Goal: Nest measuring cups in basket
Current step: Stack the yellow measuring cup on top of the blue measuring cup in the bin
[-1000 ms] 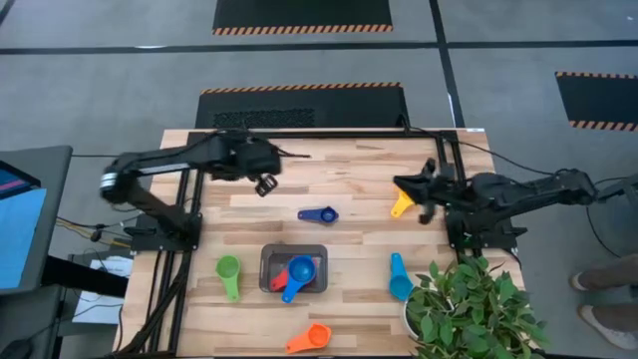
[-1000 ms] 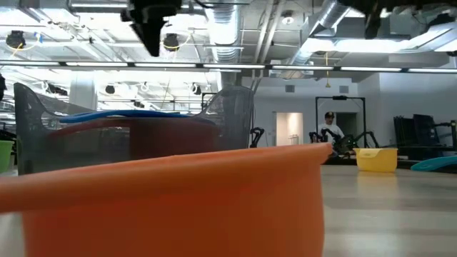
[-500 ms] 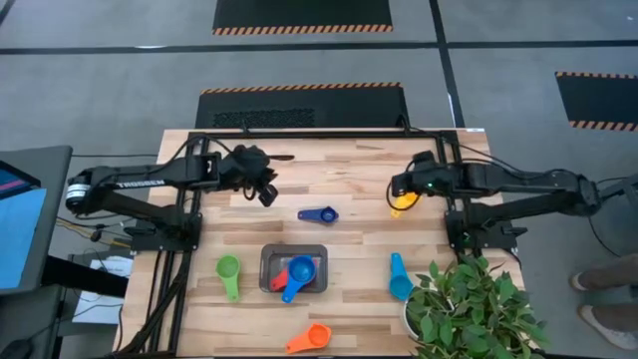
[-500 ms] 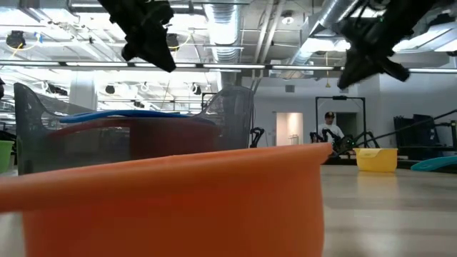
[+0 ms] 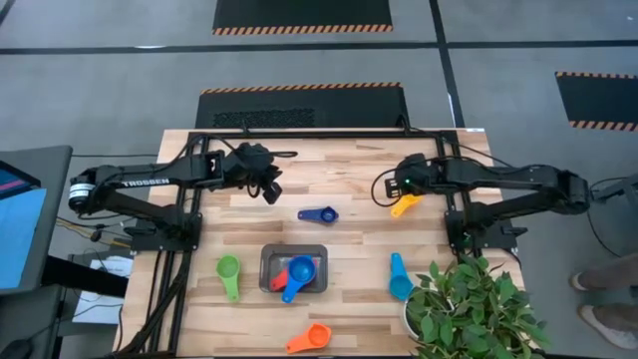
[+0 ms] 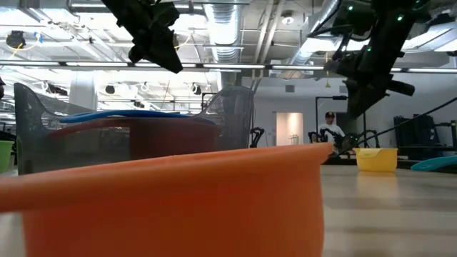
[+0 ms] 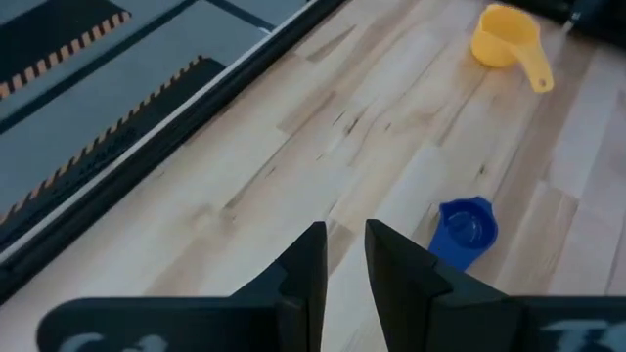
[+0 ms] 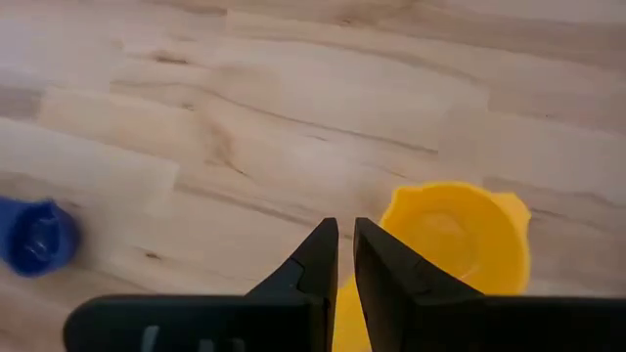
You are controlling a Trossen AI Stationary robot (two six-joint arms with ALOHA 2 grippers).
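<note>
The dark grey basket stands near the table's near edge, with a red cup and a blue cup inside. The dark blue cup lies at mid-table and shows in the left wrist view. The yellow cup rests on the wood to its right. Green, light blue and orange cups lie around the basket. My left gripper is part open and hovers left of the dark blue cup. My right gripper is part open, raised just above the yellow cup.
A potted plant fills the table's near right corner, beside the light blue cup. The orange cup fills the front of the low view. Bare wood lies between the two grippers and along the far edge. A person stands far off in the room.
My right gripper has swung toward the table's left and come lower, from beside the yellow cup's right to over its left side. My left arm has straightened and its gripper has shifted slightly right and lower. No cup has moved.
</note>
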